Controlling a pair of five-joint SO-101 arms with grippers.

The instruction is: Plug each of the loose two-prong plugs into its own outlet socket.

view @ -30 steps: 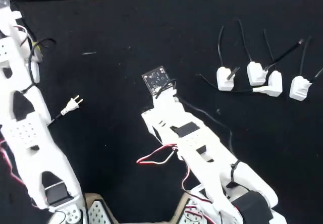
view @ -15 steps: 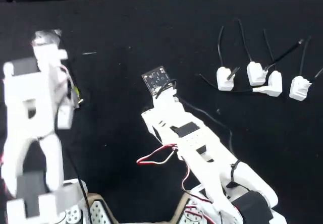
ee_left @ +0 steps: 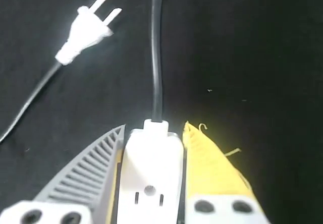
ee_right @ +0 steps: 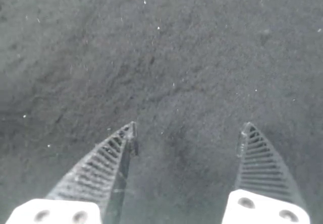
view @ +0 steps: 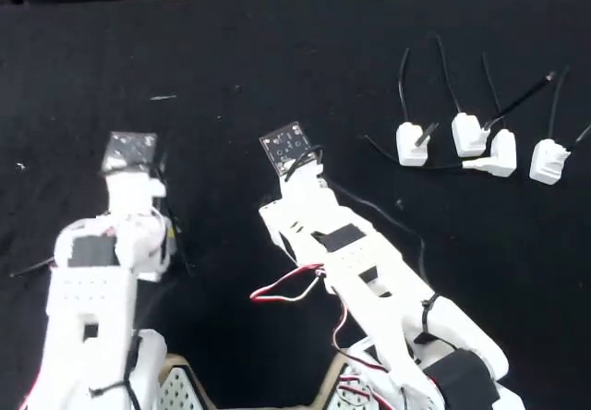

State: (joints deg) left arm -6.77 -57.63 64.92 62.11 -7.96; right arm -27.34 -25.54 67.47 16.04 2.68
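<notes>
My left gripper (ee_left: 155,128) is shut on a white outlet socket (ee_left: 149,173) whose two slots face the camera; its black cord (ee_left: 156,47) runs straight away from the fingers. A loose white two-prong plug (ee_left: 86,30) with a black cord lies on the black cloth just beyond, off to one side of that cord. In the high view the left arm's gripper (view: 129,156) stands at the table's left-middle, covering the plug. My right gripper (ee_right: 190,125) is open over bare cloth, at the table's centre (view: 291,147).
Several white socket blocks (view: 469,135) with black cords lie in a row at the back right of the table (view: 231,50). A thin black cord (view: 369,209) runs beside the right arm. Red and white wires (view: 282,290) hang from that arm.
The left arm has swung from the table's far left edge in toward the left-middle and now covers the spot where the loose plug lay. The right arm has not moved.
</notes>
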